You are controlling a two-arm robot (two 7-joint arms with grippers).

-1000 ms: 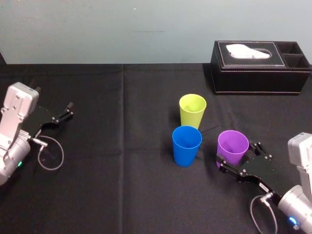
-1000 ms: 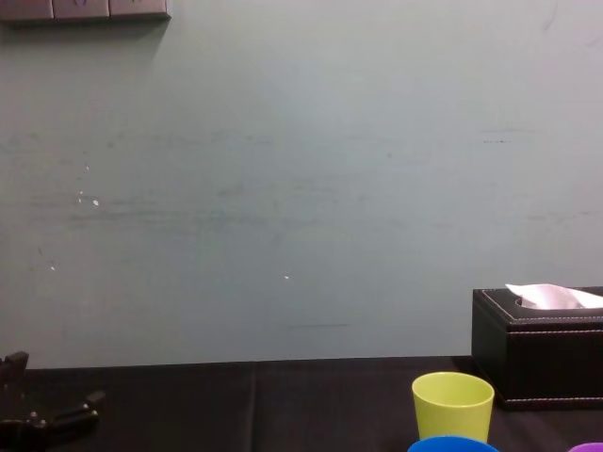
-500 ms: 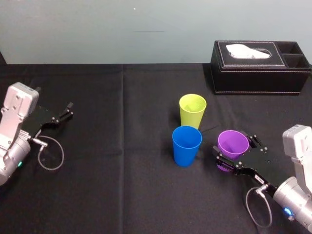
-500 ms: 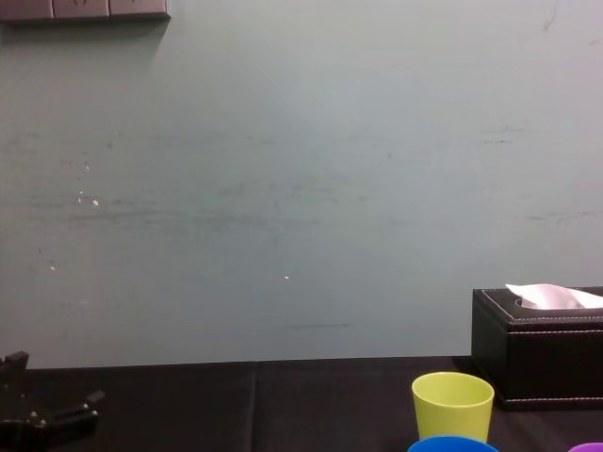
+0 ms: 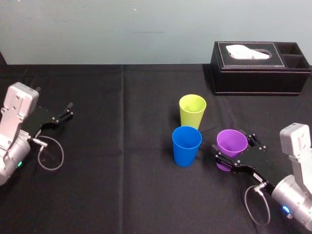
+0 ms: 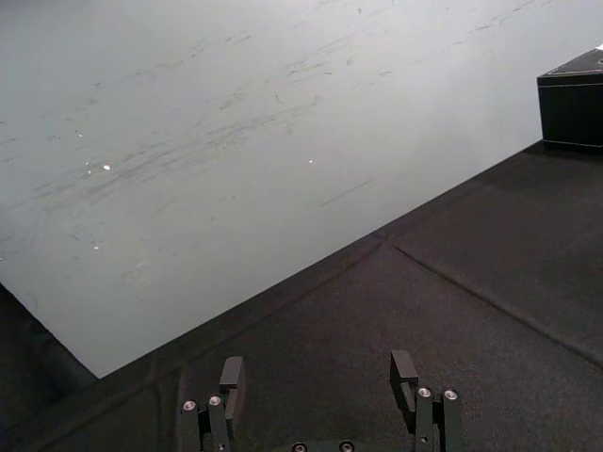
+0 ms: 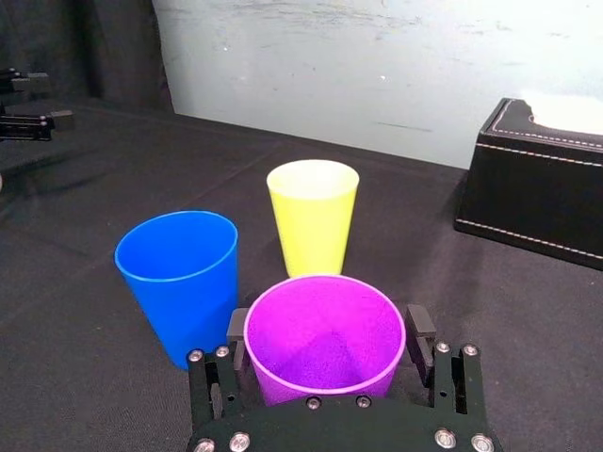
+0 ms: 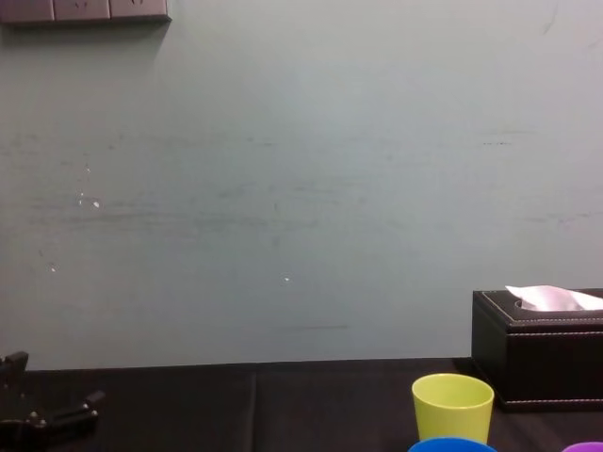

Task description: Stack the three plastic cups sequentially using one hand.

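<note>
Our purple cup stood upright, mouth up, plain and tapered, between the right gripper's wide jaws; the left gripper sat parked, spread.

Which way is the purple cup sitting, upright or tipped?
Upright: the purple cup has its open mouth facing up, empty inside, the right tool around it; the left tool sits parked far left.
</note>
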